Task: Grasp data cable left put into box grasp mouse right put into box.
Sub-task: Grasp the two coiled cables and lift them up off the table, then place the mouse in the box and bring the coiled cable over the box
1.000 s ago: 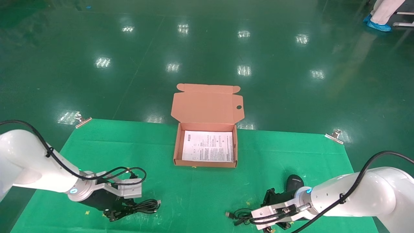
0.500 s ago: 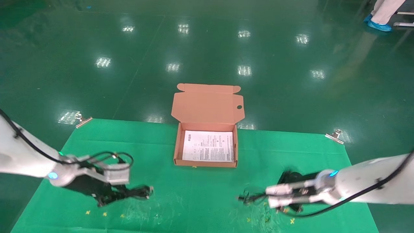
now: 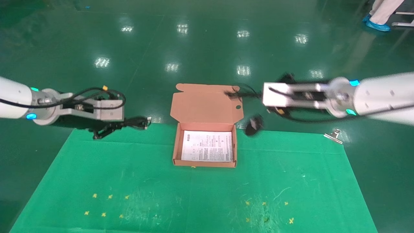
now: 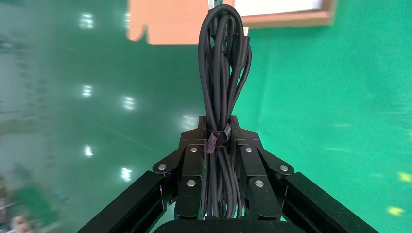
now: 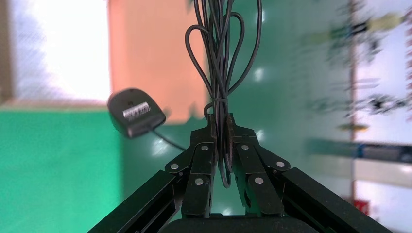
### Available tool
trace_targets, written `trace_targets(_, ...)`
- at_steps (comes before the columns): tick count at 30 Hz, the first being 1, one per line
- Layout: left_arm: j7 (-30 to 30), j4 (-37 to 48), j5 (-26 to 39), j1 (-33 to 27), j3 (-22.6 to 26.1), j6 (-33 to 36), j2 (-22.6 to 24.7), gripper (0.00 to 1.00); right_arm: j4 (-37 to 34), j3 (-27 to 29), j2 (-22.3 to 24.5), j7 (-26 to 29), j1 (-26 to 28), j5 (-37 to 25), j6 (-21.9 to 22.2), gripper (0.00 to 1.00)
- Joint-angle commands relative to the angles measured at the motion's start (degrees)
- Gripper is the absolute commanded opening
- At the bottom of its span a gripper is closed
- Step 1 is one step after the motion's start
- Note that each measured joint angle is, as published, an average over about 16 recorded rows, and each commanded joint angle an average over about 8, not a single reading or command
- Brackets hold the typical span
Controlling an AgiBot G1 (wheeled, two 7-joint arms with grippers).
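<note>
Black loads have both risen off the mat: left of the box (image 3: pixel 206 145), the left gripper (image 4: pixel 219 145) clamps the cable bundle (image 3: pixel 129 124); right of it, the right gripper (image 5: pixel 222 145) pinches the cord (image 5: pixel 221 63), mouse (image 3: pixel 253 125) dangling, ready for boxing.

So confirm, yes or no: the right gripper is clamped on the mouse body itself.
No: the right gripper pinches the mouse's bundled cord, while the mouse dangles free below.

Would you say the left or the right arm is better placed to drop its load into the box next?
Probably right: the right gripper dangles the mouse beside the box; the left gripper holds the cable bundle farther off.
</note>
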Motion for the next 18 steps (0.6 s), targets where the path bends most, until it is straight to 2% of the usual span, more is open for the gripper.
trace_targets(1, -2.0, -3.0, 1.5, -0.1, 0.2, -1.1, -0.2, 0.00, -1.2, 0.4, -1.6, -1.2, 1.6, 0.6, 0.9, 0.00)
trace_targets(8, -4.6, -4.8, 4.5, -1.2, 0.2, -4.3, 1.6, 0.00, -8.3, 1.2, -8.3, -6.0, 5.6, 3.1, 4.1, 0.00)
trace_targets(18, -4.9, -2.6, 6.5, -3.3, -0.3, -8.4, 4.8, 0.00, -18.0, 2.3, -16.3, -11.8, 10.0, 6.3, 7.9, 0.00)
